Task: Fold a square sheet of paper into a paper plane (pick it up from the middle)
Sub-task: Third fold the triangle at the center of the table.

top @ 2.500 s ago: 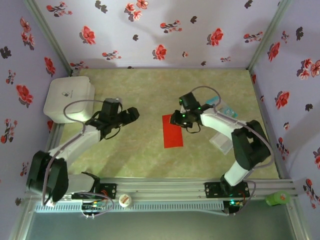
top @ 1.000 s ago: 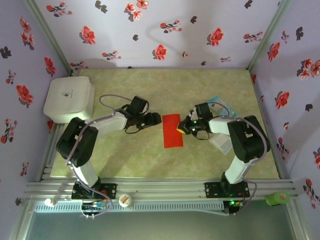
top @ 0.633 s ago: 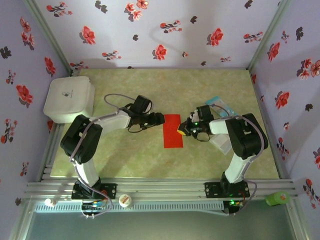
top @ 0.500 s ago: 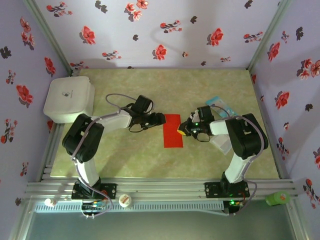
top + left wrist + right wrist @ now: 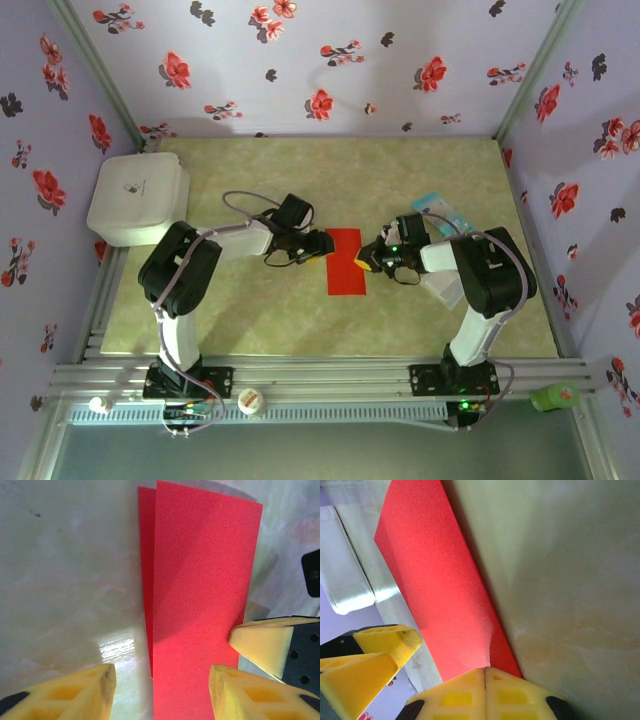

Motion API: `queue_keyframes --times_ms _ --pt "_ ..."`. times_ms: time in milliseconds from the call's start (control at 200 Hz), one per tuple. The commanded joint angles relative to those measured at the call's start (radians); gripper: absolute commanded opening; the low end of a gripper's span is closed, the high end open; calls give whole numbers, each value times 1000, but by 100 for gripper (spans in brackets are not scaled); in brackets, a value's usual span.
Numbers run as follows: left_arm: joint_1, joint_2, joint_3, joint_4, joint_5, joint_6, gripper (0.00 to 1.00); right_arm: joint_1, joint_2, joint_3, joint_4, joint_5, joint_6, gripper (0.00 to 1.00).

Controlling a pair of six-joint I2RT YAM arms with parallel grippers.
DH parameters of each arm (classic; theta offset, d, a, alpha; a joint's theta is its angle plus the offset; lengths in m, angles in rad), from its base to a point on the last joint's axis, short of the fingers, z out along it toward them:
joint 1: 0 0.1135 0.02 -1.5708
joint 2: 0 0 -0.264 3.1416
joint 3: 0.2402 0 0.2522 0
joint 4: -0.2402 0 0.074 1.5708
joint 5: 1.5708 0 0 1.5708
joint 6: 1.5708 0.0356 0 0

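While the square sheet of paper [image 5: 346, 262] is pressed by the closed right claw [image 5: 363, 262], its long left edge is straddled by the half-open, empty left claw [image 5: 160, 680].

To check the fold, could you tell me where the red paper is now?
In the top view, the red paper lies mid-table between the left tool and right tool.

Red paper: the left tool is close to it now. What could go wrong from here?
1. The paper lies folded, but its lower layer pokes out on the left. The open left tool straddles that edge and may catch only one layer, opening the fold.
2. The shut right tool touches the right edge at one spot; a push from the left could pivot or buckle the paper.
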Motion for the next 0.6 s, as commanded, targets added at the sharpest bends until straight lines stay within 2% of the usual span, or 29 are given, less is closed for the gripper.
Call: queue_keyframes --times_ms 0,595 --pt "-9 19 15 21 21 -25 49 0 44 -32 -49 74 12 6" --pt "-14 52 -12 80 47 -56 41 -2 43 -35 -57 86 16 6"
